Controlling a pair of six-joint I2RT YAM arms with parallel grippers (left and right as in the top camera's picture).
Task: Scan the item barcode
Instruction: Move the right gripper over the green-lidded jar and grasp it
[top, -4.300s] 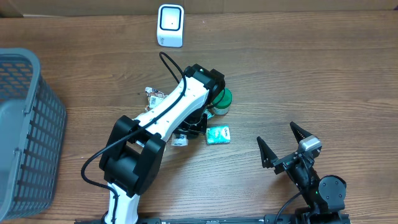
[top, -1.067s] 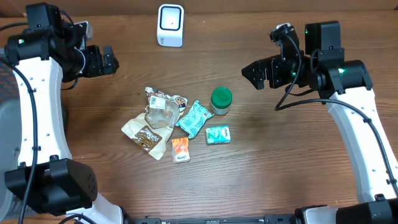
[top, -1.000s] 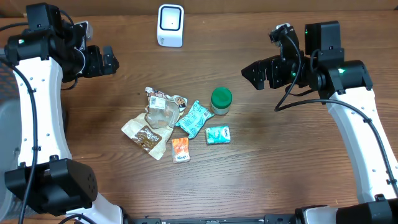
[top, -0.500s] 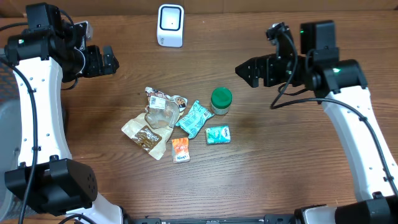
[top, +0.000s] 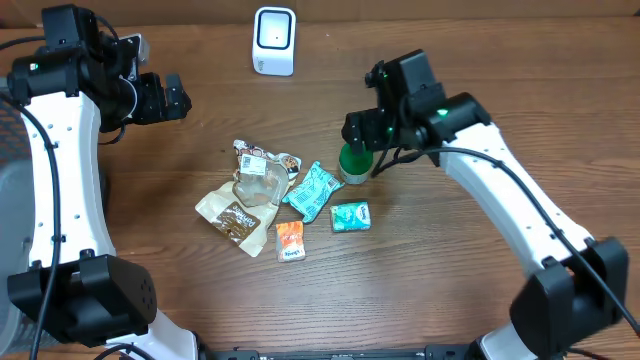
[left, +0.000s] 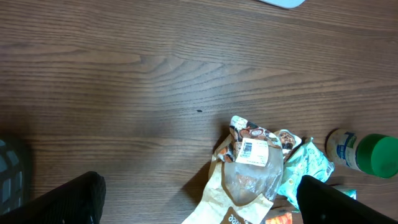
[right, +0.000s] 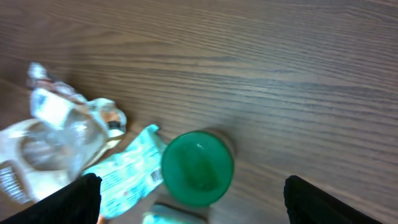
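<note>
The left arm (top: 62, 200) rises along the left edge of the overhead frame. Its black wrist sits in the upper left, and the left gripper (top: 166, 96) points toward the centre with jaws spread wide. The right arm (top: 500, 200) stretches diagonally from the lower right corner to the upper centre. There the right gripper (top: 360, 132) points downward, jaws wide apart, with nothing clamped between them.

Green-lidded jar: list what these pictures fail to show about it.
- Overhead: the right pincer covers the green-lidded jar's far edge; no barcode shows.
- Right wrist: blurred top view, only the lid shows; sides hidden.
- Left wrist: the frame's right edge cuts the lid; label print too small to read.
</note>
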